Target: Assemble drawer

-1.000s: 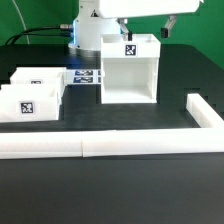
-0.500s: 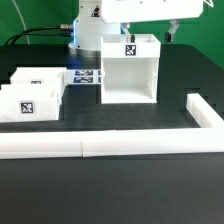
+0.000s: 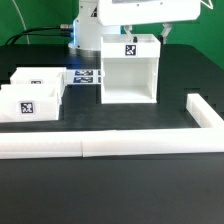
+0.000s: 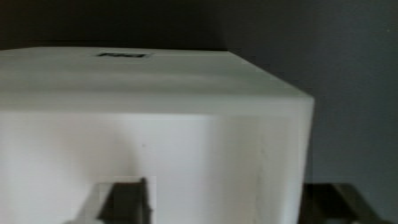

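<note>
While my hand [image 3: 142,27] is hovering partly open and empty over the case [image 3: 129,78], I am risking a finger clipping its wall and shoving it askew.

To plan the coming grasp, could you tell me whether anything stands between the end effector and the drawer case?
Nothing visible does. The open end effector hangs directly above the case; both trays lie aside on the exterior view's left.
</note>
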Controlling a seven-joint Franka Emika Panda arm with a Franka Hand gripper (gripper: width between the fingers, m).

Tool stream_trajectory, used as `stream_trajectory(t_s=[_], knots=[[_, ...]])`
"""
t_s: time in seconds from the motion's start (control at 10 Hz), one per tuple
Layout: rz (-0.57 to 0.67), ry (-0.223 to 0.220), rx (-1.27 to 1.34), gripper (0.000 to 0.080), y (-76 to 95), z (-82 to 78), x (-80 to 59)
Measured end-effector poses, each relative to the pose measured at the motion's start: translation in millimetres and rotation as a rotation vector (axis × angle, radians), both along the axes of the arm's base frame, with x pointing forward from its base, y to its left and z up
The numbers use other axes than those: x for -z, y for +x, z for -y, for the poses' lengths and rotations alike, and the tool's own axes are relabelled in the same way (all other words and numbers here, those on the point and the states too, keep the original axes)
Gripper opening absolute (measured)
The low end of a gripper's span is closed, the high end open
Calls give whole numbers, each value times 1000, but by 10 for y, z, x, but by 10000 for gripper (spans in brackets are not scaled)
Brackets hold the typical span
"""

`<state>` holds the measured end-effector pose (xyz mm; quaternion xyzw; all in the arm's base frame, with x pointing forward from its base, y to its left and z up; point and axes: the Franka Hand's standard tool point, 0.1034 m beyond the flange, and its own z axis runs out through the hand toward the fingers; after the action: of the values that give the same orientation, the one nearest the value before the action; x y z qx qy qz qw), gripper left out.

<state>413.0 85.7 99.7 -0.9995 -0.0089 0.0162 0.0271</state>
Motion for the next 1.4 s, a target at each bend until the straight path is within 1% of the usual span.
stream_trajectory(t_s=[0.2,0.3,1.0,1.1,1.2,1.4], knots=[[0,0,0,63,0,0,1],[1,0,0,36,3,0,-2],[2,1,0,37,14,-1,-5],[-2,3,0,37,114,-13,-10],[1,10,5,37,313,-38,-28],[13,20,14,38,607,-59,-12]])
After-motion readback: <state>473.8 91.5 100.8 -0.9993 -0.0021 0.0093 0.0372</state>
